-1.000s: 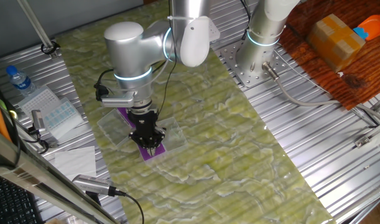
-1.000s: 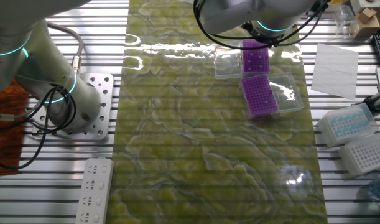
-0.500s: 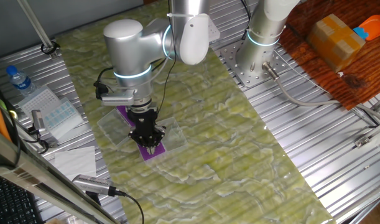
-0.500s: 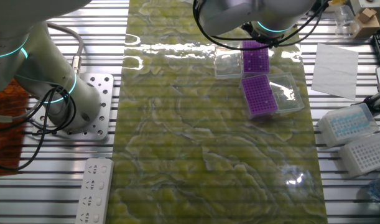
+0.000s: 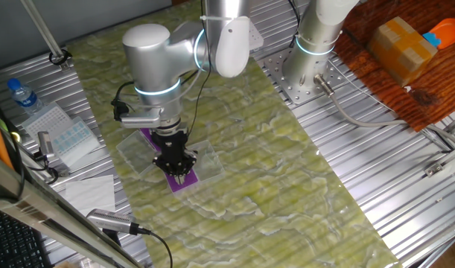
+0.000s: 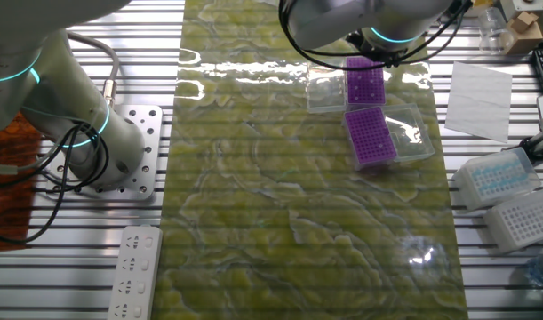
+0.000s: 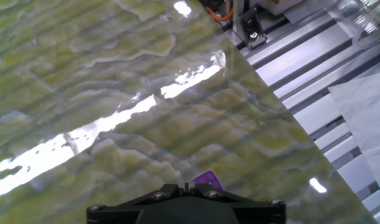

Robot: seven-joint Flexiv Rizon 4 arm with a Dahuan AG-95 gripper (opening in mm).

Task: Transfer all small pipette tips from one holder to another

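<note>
Table (image 6: 280, 293): ribbed metal slats, filling both fixed views.
Mat (image 6: 289, 204): glossy green-yellow marbled sheet, down the frame centre.
Purple racks (image 6: 371, 135): two, upper right of the mat, with clear lids beside them.
Paper sheet (image 6: 480, 87): upper right, on the slats.
Tip boxes (image 6: 498, 173): right edge.
Power strip (image 6: 135, 271): lower left.
Arm base plate (image 6: 138, 147): left, bolted on.
Water bottle (image 5: 22, 95): left edge.

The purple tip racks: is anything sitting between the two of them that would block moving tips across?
Nothing visible does. The two purple tip racks lie close together on the green mat, with only clear plastic lids alongside them.
</note>
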